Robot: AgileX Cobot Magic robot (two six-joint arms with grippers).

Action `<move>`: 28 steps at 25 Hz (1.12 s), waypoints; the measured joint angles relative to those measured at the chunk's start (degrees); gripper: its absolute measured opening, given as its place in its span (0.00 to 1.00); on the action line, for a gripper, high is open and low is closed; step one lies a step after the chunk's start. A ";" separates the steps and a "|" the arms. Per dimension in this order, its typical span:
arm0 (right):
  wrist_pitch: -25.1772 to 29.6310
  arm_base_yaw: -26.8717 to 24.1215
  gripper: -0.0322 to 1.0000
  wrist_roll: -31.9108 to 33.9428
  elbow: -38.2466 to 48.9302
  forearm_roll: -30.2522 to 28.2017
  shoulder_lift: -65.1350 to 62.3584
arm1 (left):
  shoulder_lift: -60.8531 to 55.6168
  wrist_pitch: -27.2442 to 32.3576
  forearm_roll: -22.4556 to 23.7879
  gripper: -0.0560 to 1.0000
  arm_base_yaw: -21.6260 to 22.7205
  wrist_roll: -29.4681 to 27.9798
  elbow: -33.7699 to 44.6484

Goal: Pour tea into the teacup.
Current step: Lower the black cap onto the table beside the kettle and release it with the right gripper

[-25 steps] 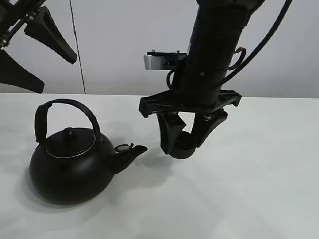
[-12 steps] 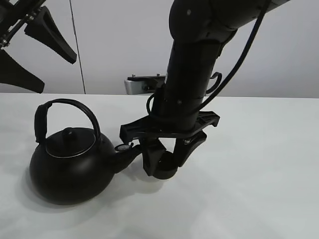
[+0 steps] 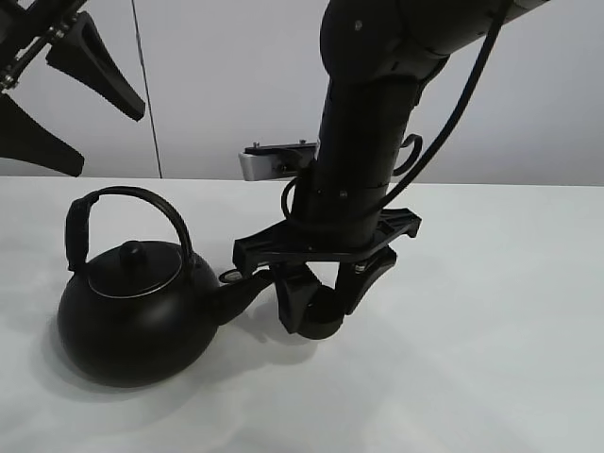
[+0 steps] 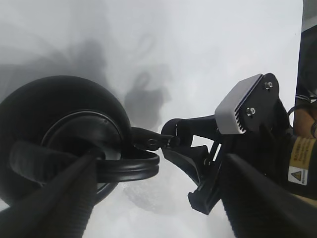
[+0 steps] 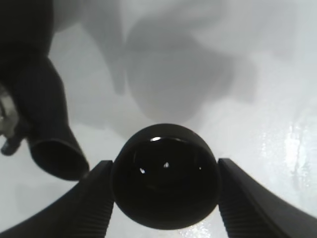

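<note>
The black kettle (image 3: 127,316) with an arched handle stands on the white table (image 3: 491,359) at the left, its spout (image 3: 241,294) pointing right. My right gripper (image 3: 321,304) is shut on the small matte-black teacup (image 3: 319,326) and holds it upright, low over the table, right beside the spout tip. In the right wrist view the teacup (image 5: 166,176) sits between the fingers (image 5: 94,193) with the spout (image 5: 54,153) close by. My left gripper (image 3: 42,90) is open and empty, high above the kettle (image 4: 59,124), apart from its handle.
The right arm's thick black body (image 3: 368,142) rises over the middle of the table. A grey wall (image 3: 236,85) stands behind the table. White table surface lies to the right and in front.
My right gripper has carried the teacup left and down from mid-table to the kettle's spout, then settled. The kettle and left gripper have stayed put.
</note>
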 joint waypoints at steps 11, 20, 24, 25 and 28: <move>-0.78 0.00 0.42 -0.34 -0.06 0.49 0.82 | 0.00 -0.29 0.00 0.53 0.00 0.00 0.00; -1.50 0.00 0.42 -1.33 0.56 0.96 2.57 | 0.00 -0.30 0.00 0.53 0.00 0.00 0.00; -1.50 0.00 0.42 -2.06 0.56 1.16 2.57 | 0.00 -0.30 0.00 0.53 0.00 0.00 0.00; -1.50 0.00 0.42 -2.37 0.56 1.35 2.57 | 0.00 -0.30 0.00 0.53 0.00 0.00 0.00; -1.50 0.00 0.42 -2.87 0.56 1.82 2.57 | 0.00 -0.30 0.00 0.53 0.00 0.00 0.00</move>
